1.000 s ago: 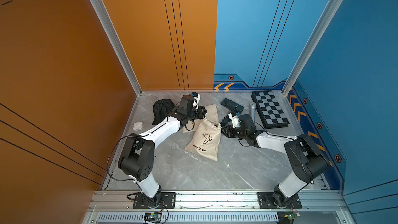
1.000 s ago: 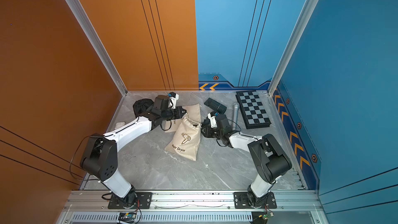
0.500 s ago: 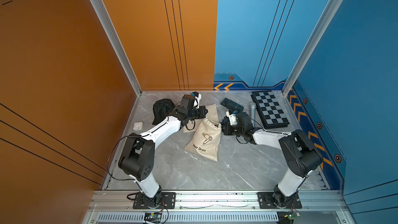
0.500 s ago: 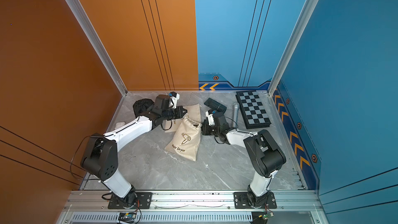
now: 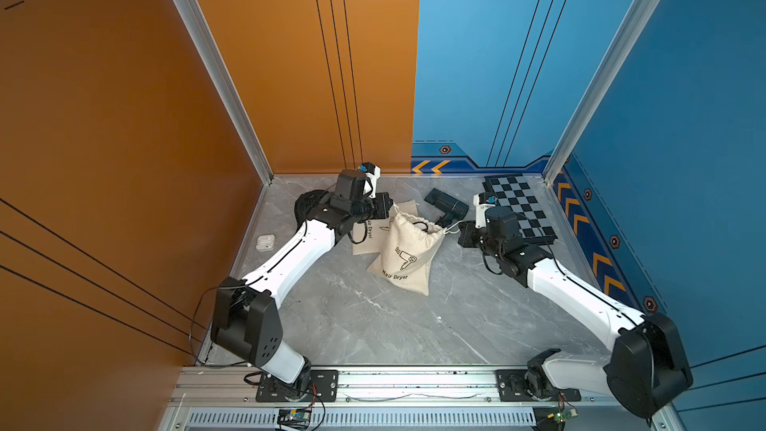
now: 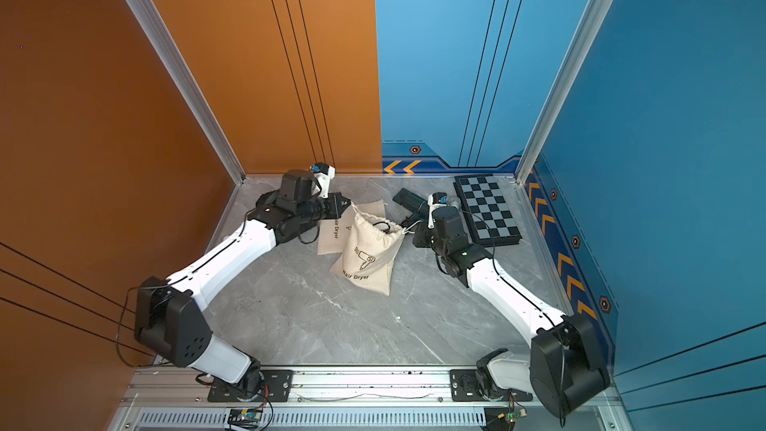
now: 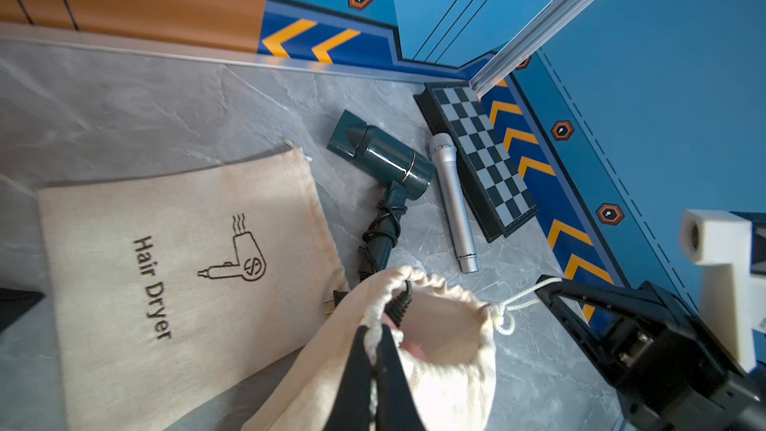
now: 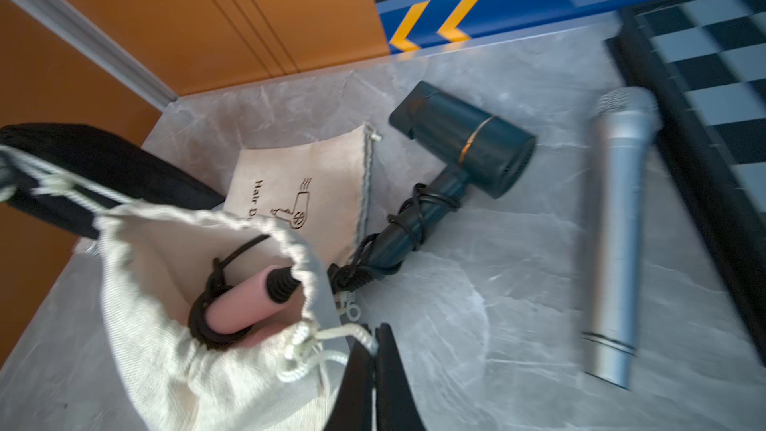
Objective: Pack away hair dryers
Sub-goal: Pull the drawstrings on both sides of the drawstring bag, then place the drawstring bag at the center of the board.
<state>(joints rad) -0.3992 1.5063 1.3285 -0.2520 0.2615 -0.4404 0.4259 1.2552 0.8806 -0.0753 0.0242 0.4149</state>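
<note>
2 arms, each reaching low and forward, forearms angled inward; left gripper (image 7: 376,332) and right gripper (image 8: 375,331) face each other, near but apart, both pinched closed.

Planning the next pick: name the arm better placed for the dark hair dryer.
Right, probably. Both grip drawstrings of the filled bag, but the right end effector lies beside the dark hair dryer; the bag separates the left end effector from it.

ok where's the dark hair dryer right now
The dark hair dryer lies at the back of the table, right of centre in both top views, between the flat cloth bag and the grey microphone, outside any bag.
</note>
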